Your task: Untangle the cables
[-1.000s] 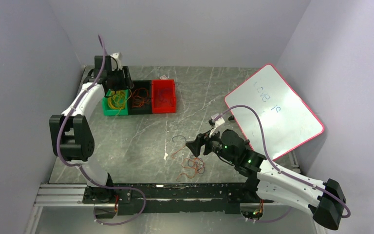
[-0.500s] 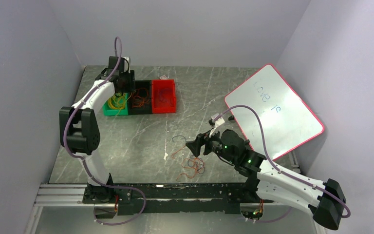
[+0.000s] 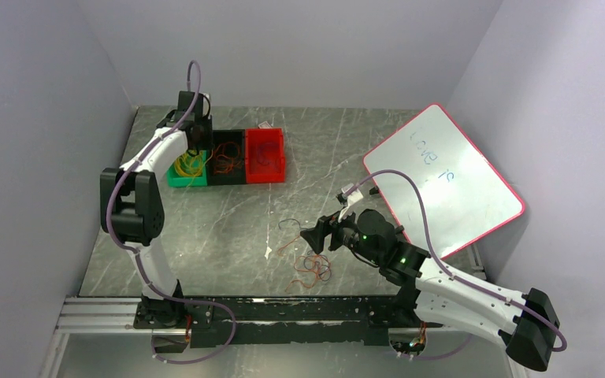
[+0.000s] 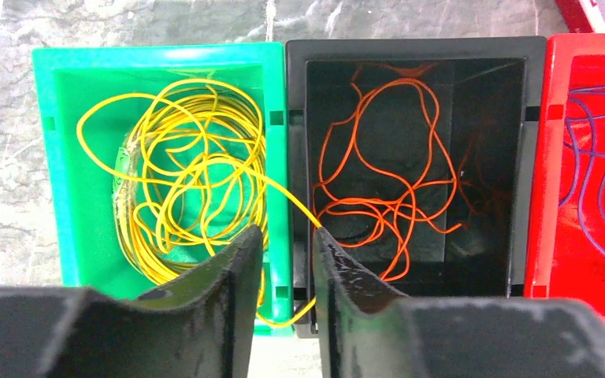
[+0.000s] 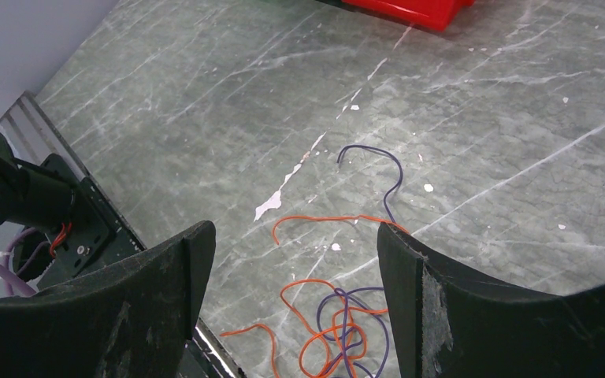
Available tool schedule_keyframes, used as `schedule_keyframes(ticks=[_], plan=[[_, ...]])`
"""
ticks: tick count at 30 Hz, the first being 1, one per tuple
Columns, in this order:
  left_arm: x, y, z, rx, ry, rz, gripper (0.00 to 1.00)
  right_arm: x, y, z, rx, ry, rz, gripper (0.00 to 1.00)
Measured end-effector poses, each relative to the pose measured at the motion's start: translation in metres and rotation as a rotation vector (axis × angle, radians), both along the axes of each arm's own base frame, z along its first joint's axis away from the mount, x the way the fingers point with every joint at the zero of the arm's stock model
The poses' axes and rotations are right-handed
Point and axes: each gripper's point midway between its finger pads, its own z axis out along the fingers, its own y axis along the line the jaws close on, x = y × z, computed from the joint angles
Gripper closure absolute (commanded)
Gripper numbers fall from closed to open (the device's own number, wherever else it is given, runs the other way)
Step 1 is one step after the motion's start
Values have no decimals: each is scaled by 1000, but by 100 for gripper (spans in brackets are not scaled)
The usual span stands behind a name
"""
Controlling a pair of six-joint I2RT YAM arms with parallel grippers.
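Note:
My left gripper (image 3: 197, 130) hovers over the bins at the back left, its jaws a narrow gap apart (image 4: 287, 236). Yellow cables (image 4: 181, 181) lie coiled in the green bin (image 4: 150, 55). One yellow strand crosses the bin wall, touches my right fingertip (image 4: 321, 232) and loops below the jaws. Orange cables (image 4: 386, 205) lie in the black bin (image 4: 410, 46). My right gripper (image 3: 313, 236) is wide open and empty (image 5: 295, 236) above a tangle of orange and purple cables (image 5: 347, 331) on the table (image 3: 313, 270). A loose purple cable (image 5: 382, 161) and an orange strand (image 5: 323, 220) lie just beyond it.
The red bin (image 4: 555, 157) holds purple cables (image 4: 599, 165) and stands right of the black bin (image 3: 265, 177). A whiteboard with a red rim (image 3: 441, 177) lies at the right. The aluminium rail (image 3: 283, 311) runs along the near edge.
My left arm has swung its elbow to the right and its gripper has turned and come down a little over the wall between the green and black bins. The right arm has not moved.

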Motion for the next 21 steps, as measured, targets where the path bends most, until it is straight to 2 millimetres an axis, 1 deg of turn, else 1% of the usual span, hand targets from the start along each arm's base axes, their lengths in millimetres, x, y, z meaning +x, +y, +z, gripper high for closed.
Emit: schedule_keyframes(ticks=[7,11,13,16,21], plan=[[0,5,1,23,1,8,91,0,0,0,0,0,0,21],[3,13,4,30,-6,19,93,0,0,0,0,0,1,21],[3,18,4,29,-3,29,89,0,0,0,0,0,1,21],[3,25,4,21,-4,43,79,0,0,0,0,0,1,21],[-5,27,10,-12,-20,48,60,0,0,0,0,1,1,21]])
